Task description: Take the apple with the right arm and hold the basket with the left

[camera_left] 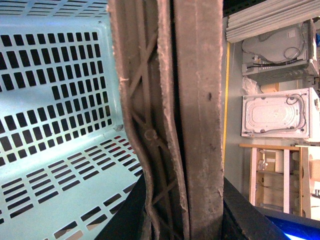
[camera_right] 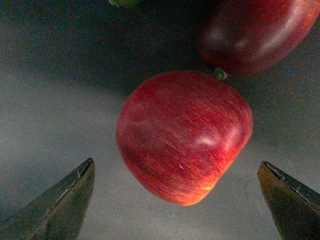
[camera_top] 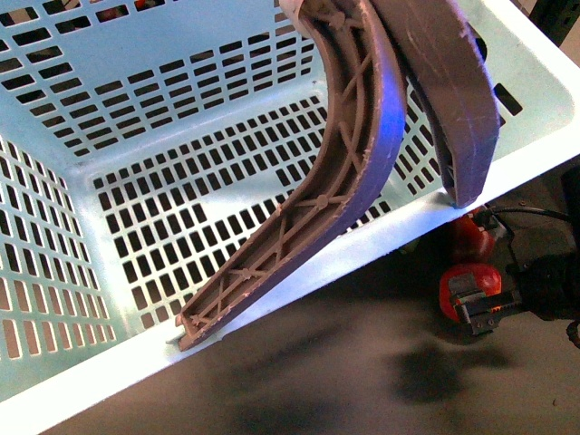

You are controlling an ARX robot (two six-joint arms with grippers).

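The light turquoise basket fills the front view, lifted and tilted, its two brownish-grey handles raised together. In the left wrist view my left gripper is shut on both handles, with the basket wall beside them. The bright red apple lies on the dark table, just ahead of and between the spread fingertips of my open right gripper. In the front view the apple shows below the basket's rim with the right gripper at it.
A taller dark red fruit lies touching or just behind the apple; it also shows in the front view. A bit of green shows at the frame edge. White appliances and wooden shelving stand in the background.
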